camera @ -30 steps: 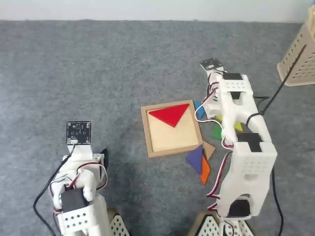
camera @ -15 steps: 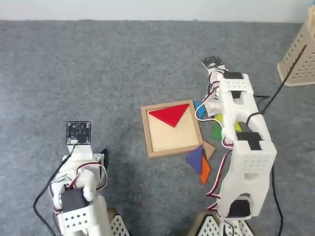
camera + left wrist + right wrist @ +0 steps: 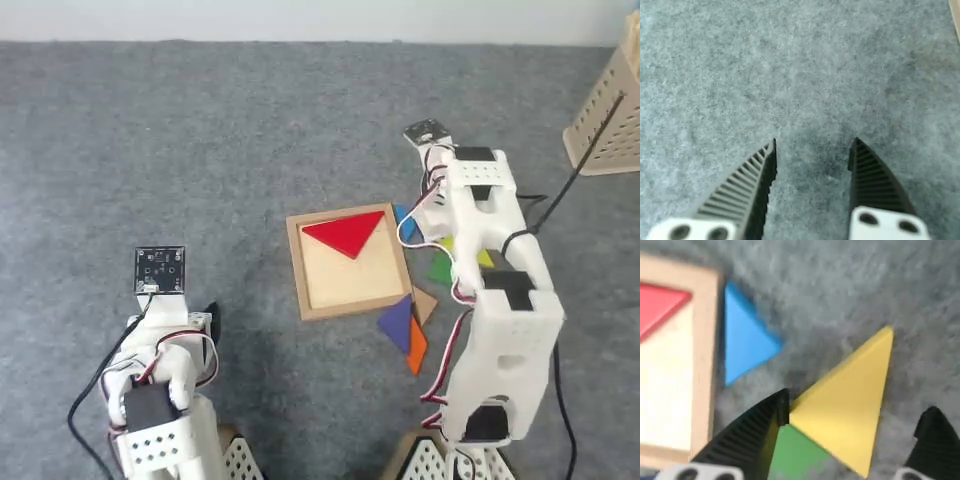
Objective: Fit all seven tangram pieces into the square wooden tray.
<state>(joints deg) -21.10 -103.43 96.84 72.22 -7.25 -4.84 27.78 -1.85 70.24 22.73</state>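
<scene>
The square wooden tray [image 3: 301,270] lies mid-table with a red triangle [image 3: 345,233] in its far corner. My right gripper [image 3: 858,401] is open, its jaws straddling a yellow triangle [image 3: 850,410] just above the carpet. A green piece [image 3: 795,455] touches the yellow one, and a blue triangle [image 3: 742,342] lies beside the tray's rim [image 3: 705,365]. In the high view the right arm [image 3: 480,190] covers most of the yellow piece [image 3: 485,258] and the green piece [image 3: 440,268]. My left gripper [image 3: 815,141] is open over bare carpet, far from the tray.
Purple [image 3: 397,322], orange [image 3: 417,345] and tan [image 3: 424,302] pieces lie together off the tray's near right corner. A perforated wooden box [image 3: 612,110] stands at the far right edge. Grey carpet covers the table.
The right arm's wrist shifted slightly to the right and back again. The pieces, the tray and the left arm have stayed where they were.
</scene>
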